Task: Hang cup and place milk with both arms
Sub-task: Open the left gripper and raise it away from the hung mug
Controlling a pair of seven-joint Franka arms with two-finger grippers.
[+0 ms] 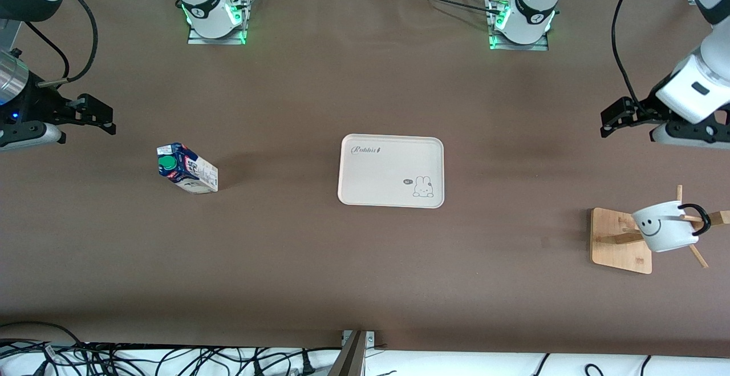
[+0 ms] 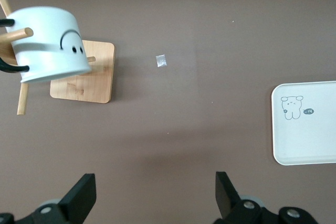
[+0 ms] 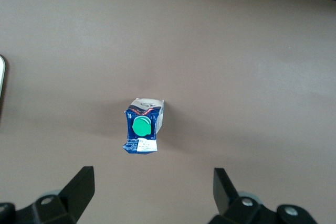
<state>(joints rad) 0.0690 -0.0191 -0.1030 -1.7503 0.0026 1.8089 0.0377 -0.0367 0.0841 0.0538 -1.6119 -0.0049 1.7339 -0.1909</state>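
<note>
Two arms have their jaws spread: in the front view the cup hangs on the rack at four o'clock of the tray, the milk stands on the surface at its nine o'clock, the left wrist view shows the left gripper empty, and the right wrist view shows the right gripper over the milk.

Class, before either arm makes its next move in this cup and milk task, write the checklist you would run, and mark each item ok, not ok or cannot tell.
1. cup hung by its handle on the wooden rack: ok.
2. left gripper open, holding nothing: ok.
3. right gripper open, holding nothing: ok.
4. milk upright, cap up: ok.
5. milk on the tray: not ok, it stands on the table toward the right arm's end.
6. tray free to take the milk: ok.
</note>
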